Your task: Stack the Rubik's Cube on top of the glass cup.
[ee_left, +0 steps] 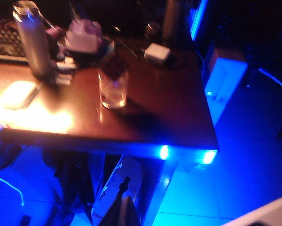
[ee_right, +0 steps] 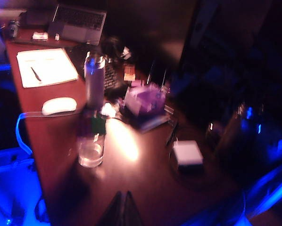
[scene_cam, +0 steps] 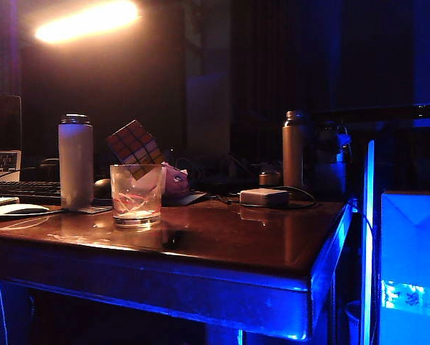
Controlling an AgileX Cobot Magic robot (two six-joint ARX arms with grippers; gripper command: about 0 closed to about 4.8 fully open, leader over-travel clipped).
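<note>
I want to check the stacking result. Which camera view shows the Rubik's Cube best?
The exterior view: the Rubik's Cube sits tilted on the glass cup rim, its squares clear. Both wrist views show only a dark blurred shape on the cup.

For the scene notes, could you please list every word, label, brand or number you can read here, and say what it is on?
No text can be read in any view.
Keyboard: key legends too dark and small.
Laptop: keys blurred.
Notepad: no marks legible.
White bottle, brown bottle, white box: no label visible.
Rubik's Cube, tilted on the cup: coloured squares only.
</note>
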